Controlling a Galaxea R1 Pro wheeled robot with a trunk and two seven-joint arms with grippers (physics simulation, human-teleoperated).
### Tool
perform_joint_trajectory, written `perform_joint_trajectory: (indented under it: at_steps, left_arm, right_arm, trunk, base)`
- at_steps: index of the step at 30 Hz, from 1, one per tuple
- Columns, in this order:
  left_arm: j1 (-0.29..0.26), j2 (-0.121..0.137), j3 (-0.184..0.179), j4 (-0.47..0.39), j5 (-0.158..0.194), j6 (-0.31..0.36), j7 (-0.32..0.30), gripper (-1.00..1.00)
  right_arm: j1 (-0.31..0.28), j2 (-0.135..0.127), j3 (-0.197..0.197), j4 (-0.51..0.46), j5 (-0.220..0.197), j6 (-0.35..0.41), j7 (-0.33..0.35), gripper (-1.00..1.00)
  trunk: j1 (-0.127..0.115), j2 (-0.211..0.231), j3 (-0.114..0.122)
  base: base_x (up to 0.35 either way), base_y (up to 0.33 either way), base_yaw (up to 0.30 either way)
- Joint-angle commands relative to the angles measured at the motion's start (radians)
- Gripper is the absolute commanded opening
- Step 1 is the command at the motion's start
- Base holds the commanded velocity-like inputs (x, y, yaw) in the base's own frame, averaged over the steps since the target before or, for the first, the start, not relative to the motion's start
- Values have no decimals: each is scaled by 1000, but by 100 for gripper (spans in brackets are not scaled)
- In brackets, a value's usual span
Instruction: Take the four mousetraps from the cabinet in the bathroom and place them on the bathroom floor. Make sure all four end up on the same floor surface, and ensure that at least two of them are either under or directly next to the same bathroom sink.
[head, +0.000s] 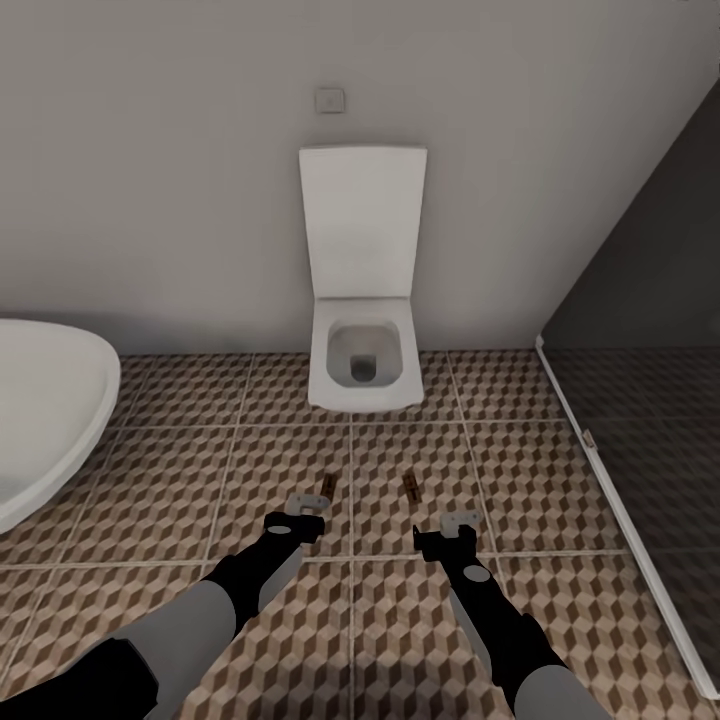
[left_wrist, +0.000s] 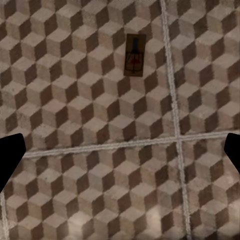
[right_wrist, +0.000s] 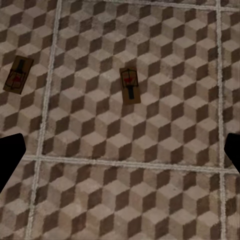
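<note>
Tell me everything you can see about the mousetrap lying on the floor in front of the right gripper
The mousetrap is a small flat rectangular tan-brown board, wooden by its look, carrying dark metal parts and a small red spot near one end. It lies flat on the cube-patterned floor tiles, between the toilet and the right gripper, just right of a grout line. Nothing grips it; the open gripper hangs clear of it. It touches the floor alone.

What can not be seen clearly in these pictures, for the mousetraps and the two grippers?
- Left mousetrap: in the head view, the left gripper covers its near end.
- Right mousetrap: too small in the head view to read its metal parts.
- Right gripper: the wrist view's edges cut its fingertips.
- Sink: cut by the head view's left edge.
- Bathroom floor: the dark partition hides its right part.
</note>
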Motion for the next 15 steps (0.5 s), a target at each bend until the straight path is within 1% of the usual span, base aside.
perform_joint_trajectory:
  at_steps: [1,15]
  left_arm:
    - [-1,1,-8,-2,7,4,8,100]
    - [-1,1,-8,-2,7,4,8,100]
  right_arm:
    - [0,0,4,-2,4,7,-7,100]
    - [0,0,4,-2,4,7,-7,100]
  trunk:
    - [-4,7,3]
    - [-58,105,47]
  base:
    - [0,0,0]
    - [0,0,0]
